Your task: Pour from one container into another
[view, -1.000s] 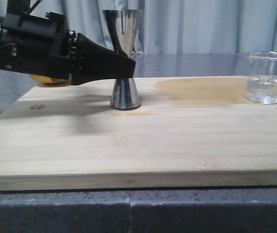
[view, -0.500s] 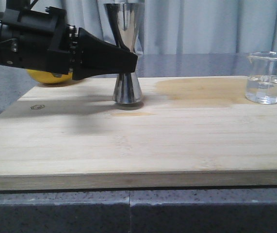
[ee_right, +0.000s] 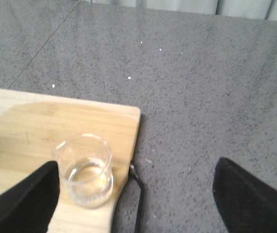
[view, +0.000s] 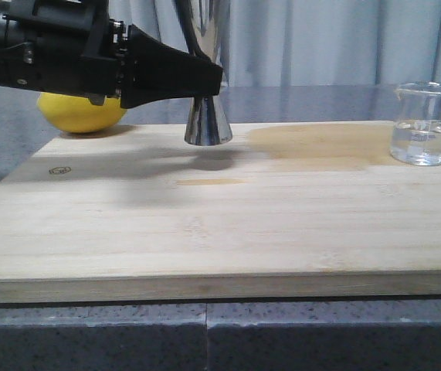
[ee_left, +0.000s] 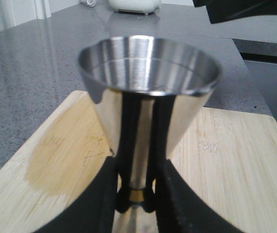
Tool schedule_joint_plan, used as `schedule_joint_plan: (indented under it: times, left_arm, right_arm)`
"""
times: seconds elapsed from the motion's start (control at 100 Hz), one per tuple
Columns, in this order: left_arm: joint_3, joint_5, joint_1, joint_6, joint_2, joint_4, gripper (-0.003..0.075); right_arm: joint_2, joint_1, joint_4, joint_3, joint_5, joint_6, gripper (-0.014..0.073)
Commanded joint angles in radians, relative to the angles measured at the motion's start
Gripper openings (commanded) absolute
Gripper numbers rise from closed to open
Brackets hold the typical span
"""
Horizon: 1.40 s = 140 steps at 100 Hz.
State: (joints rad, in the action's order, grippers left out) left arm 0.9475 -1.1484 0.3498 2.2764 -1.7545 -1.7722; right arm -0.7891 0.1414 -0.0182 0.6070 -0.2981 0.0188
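Note:
The shiny steel hourglass jigger [view: 207, 116] hangs upright above the bamboo board [view: 220, 224], its foot clear of the wood. My left gripper [view: 208, 81] is shut on its narrow gold-banded waist [ee_left: 137, 195], and the wide cup [ee_left: 148, 73] faces the left wrist camera. The clear glass beaker [view: 425, 124] stands at the board's far right corner with a little clear liquid in it. In the right wrist view the beaker [ee_right: 84, 170] sits just beside one black finger [ee_right: 24, 199] of my right gripper [ee_right: 138, 201], which is open and hovering above the board's edge, holding nothing.
A yellow lemon [view: 81, 112] lies behind the board's left end, under the left arm. A darker patch of grain marks the board between jigger and beaker. Grey speckled countertop [ee_right: 201, 97] surrounds the board; curtains hang behind.
My left gripper has lifted the jigger off the board and carried it slightly right. The lemon now shows more beneath the arm. The beaker has not moved.

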Motion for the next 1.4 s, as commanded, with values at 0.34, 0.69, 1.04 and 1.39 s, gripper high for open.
schedule_joint_plan:
  times: [0.34, 0.69, 1.04, 1.39]
  left_arm:
    - [0.027, -0.120, 0.009, -0.016, 0.040, -0.078, 0.0008]
    - [0.027, -0.120, 0.009, -0.016, 0.040, -0.078, 0.0008]
    - [0.030, -0.120, 0.009, -0.016, 0.040, -0.078, 0.0008]
    - [0.030, -0.120, 0.009, -0.016, 0.040, -0.078, 0.0008]
  right_arm:
    - [0.131, 0.040, 0.085, -0.205, 0.178, 0.008, 0.0585]
    - [0.095, 0.163, 0.082, -0.331, 0.462, 0.008, 0.0585]
    - [-0.178, 0.161, 0.068, -0.337, 0.729, 0.008, 0.0584]
    - [-0.392, 0.161, 0.051, -0.337, 1.026, 0.008, 0.0584]
